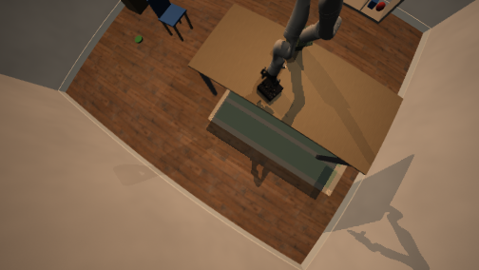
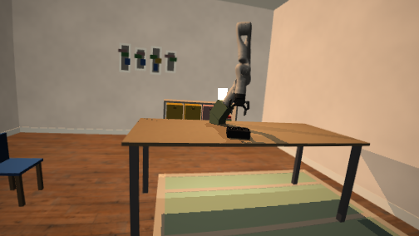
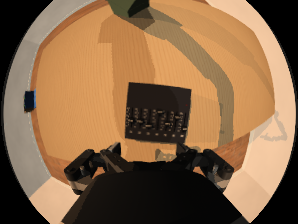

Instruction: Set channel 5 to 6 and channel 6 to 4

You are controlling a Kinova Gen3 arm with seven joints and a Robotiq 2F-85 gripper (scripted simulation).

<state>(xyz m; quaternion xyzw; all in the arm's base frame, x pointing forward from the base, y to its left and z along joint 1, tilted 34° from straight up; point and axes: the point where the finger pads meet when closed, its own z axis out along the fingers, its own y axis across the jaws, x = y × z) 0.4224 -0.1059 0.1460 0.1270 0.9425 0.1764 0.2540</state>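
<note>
The lighting desk (image 1: 268, 89) (image 2: 238, 133) (image 3: 157, 115) is a small black box standing on the wooden table (image 1: 333, 109) (image 2: 179, 133) (image 3: 73, 90), near its front edge. In the wrist view a row of small faders crosses its top; their levels are too small to read. My gripper (image 1: 264, 74) (image 2: 240, 109) (image 3: 148, 149) is open and empty. It hangs above the desk, clear of it. In the wrist view its two fingers spread wide just below the desk's near edge.
A green block (image 2: 218, 113) stands at the table's far side by the arm's base. A green striped rug (image 1: 280, 143) (image 2: 249, 204) lies on the floor beside the table. A blue chair (image 1: 170, 15) (image 2: 17, 166) stands off to one side.
</note>
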